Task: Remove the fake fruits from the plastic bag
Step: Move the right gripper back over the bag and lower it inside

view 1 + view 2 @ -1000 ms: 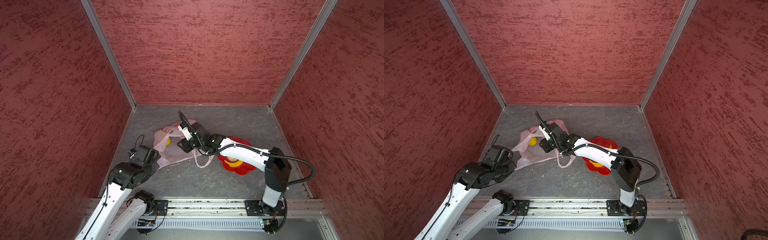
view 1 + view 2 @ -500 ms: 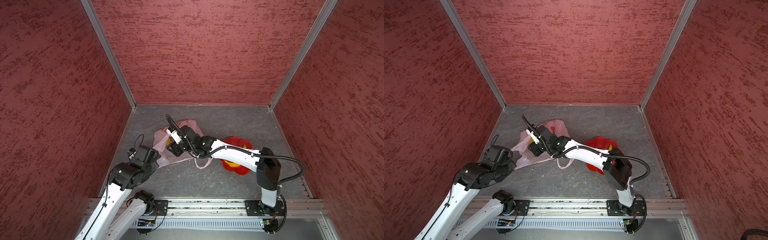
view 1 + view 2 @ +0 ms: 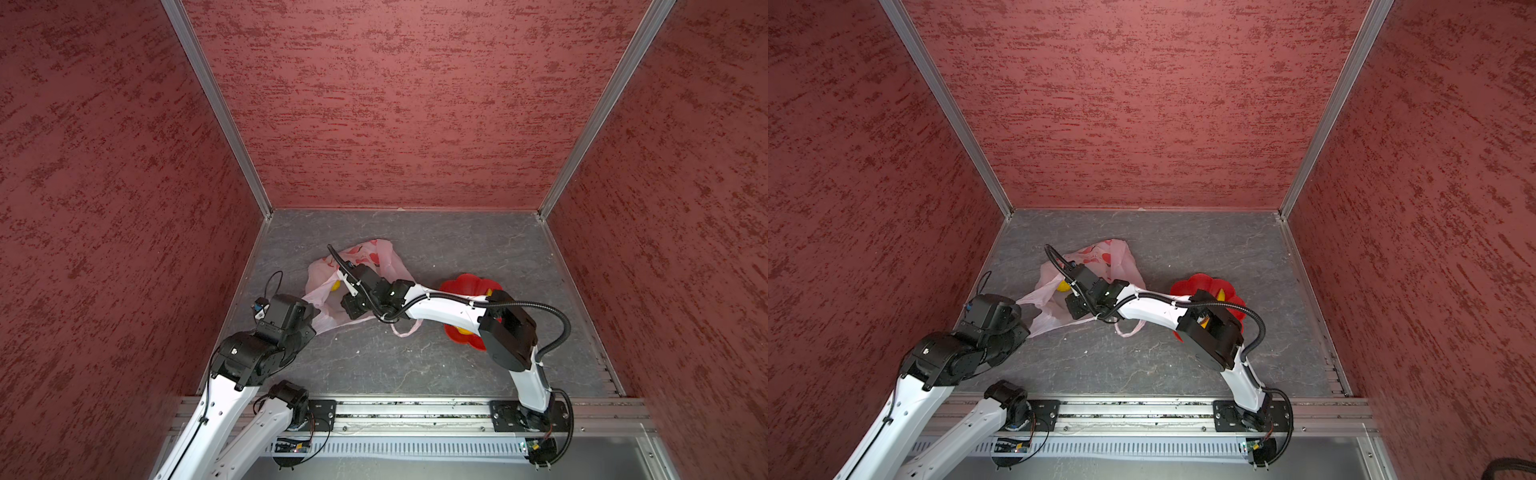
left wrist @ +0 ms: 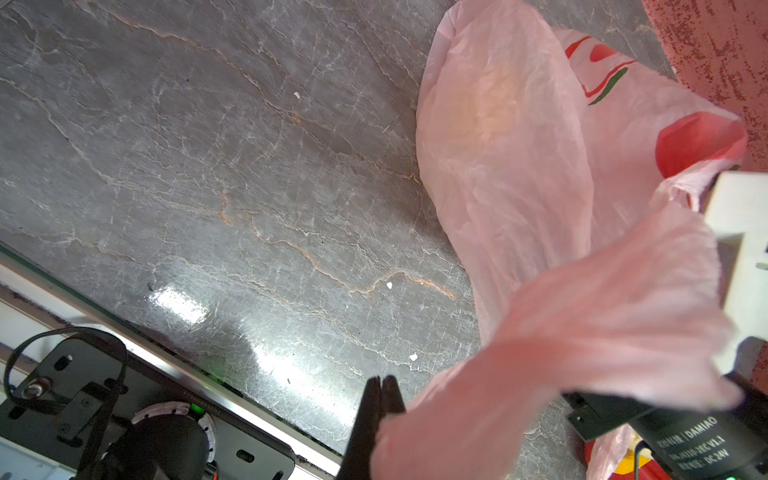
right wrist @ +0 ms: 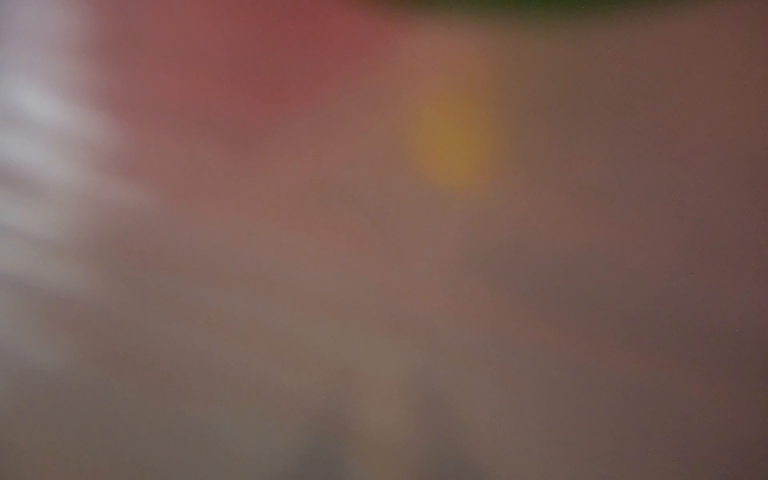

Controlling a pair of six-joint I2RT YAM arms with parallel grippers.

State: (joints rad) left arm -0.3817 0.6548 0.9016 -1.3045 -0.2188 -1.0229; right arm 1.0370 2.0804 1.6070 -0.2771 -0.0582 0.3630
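Pale pink crinkled plastic carrier bag (image 3: 386, 259) lay beside the red flower-shaped dish (image 3: 465, 286), a round yellow fake fruit (image 3: 335, 285) inside; left tool (image 4: 379, 388) clamped its handle, right tool (image 3: 351, 306) sat inside too (its spread hidden, cannot tell).

Crinkled pink plastic bag (image 3: 386, 259), red print, lying on the grey floor (image 3: 457, 249), one corner stretched taut, yellow fake fruit (image 3: 335, 285) inside its mouth.

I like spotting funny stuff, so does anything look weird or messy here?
Yes. The pink bag is stretched out of shape: the left gripper is shut on a bunched-up piece, holding it taut. The right wrist picture is only a blur with a yellow blob, probably too close to the bag.
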